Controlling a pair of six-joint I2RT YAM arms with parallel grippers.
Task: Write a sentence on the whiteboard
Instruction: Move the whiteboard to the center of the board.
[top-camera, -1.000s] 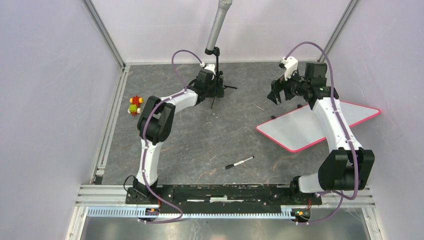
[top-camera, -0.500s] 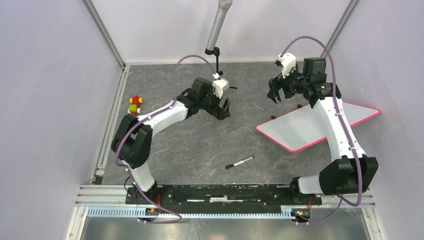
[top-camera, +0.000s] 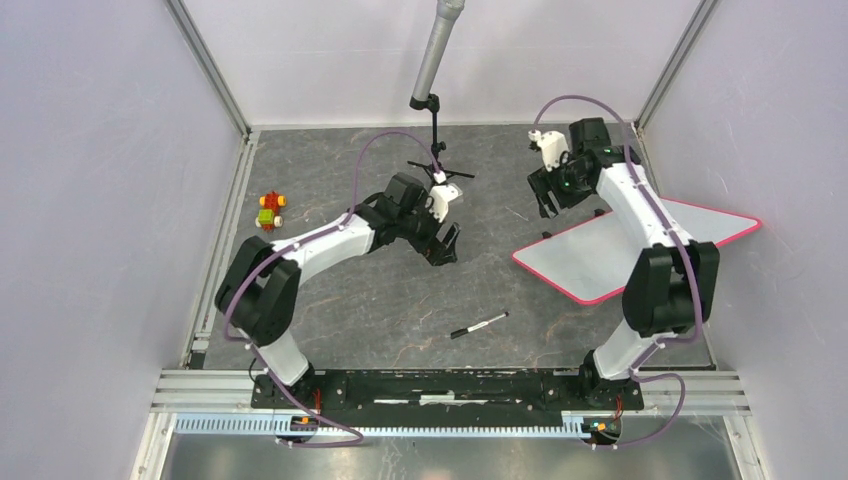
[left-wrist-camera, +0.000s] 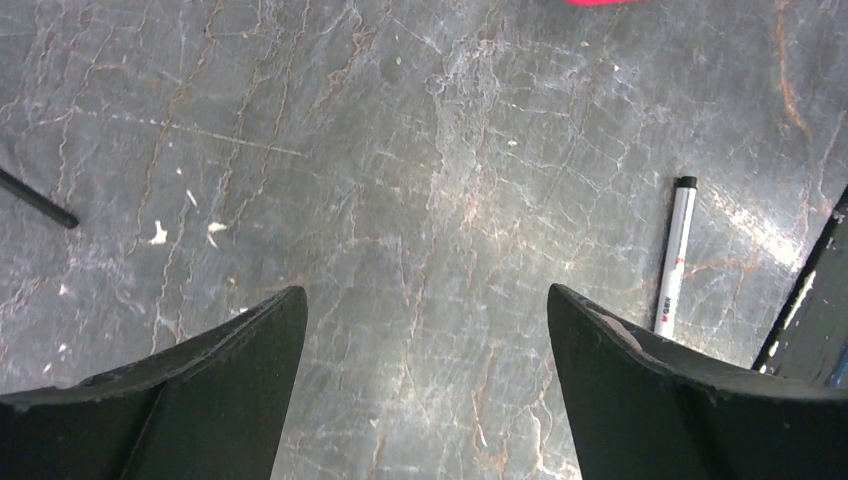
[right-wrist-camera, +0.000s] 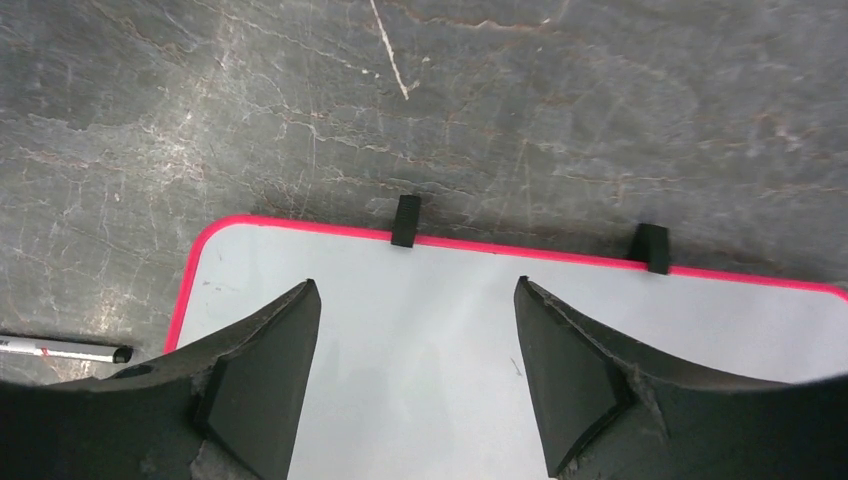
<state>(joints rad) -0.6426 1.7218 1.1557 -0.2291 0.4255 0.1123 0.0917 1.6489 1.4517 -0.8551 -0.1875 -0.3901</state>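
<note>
Whiteboard (top-camera: 580, 262): flat on the right side of the desk (top-camera: 350, 290), set askew, pink rim, black clips (right-wrist-camera: 405, 220) on its far edge. No sentence on the part that shows, only faint specks. Marker (top-camera: 478, 325) lies loose near the front middle of the desk, well apart from the board.

Left jaws: spread wide, grasping nothing, over bare desk. The marker is off to their right in the left wrist view.

Right jaws: parted, empty, above the board's far left corner.

Step, as I judge it: fetching the marker, with writing not yet begun. Next move calls for jaws lined up across the barrel, then down and clench.

Unclear: whether the marker is capped. Its lower end is cut off behind a jaw. From above, the right arm hides the board's middle.
</note>
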